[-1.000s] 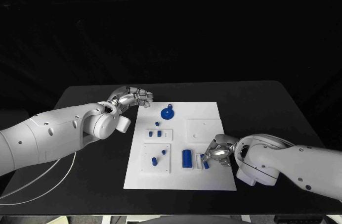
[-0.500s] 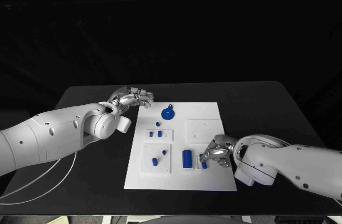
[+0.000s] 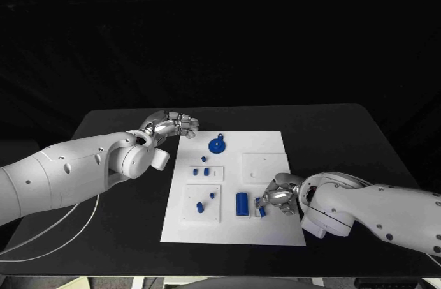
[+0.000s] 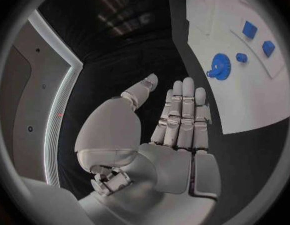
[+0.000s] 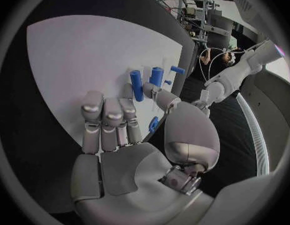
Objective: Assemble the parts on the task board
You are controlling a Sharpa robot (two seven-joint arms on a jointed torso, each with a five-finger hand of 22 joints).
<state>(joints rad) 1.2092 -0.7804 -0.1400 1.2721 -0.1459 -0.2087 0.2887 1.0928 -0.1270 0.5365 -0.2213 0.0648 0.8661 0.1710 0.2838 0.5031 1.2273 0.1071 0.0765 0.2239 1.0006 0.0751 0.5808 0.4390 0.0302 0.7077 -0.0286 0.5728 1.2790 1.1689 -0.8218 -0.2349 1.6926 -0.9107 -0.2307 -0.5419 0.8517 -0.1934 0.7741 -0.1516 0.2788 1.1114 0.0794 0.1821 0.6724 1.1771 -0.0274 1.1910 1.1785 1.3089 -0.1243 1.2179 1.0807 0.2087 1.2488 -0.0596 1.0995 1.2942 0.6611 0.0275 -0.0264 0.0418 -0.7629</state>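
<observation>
Right robot hand (image 3: 278, 198): fingers bent, grip on the small blue part (image 3: 263, 211) unclear.
Blue cylinder (image 3: 241, 204): at its 9 o'clock, long axis 12–6.
Left robot hand (image 3: 171, 125): empty, fingers curled, farther off.

A black table (image 3: 340, 136) with a white cable (image 3: 64, 228) lying on it.

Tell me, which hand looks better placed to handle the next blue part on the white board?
Probably the right hand: it sits over the board's near right side, right beside a small blue part and the blue cylinder. The left hand hangs over bare table beyond the board's far left corner, holding nothing.
</observation>
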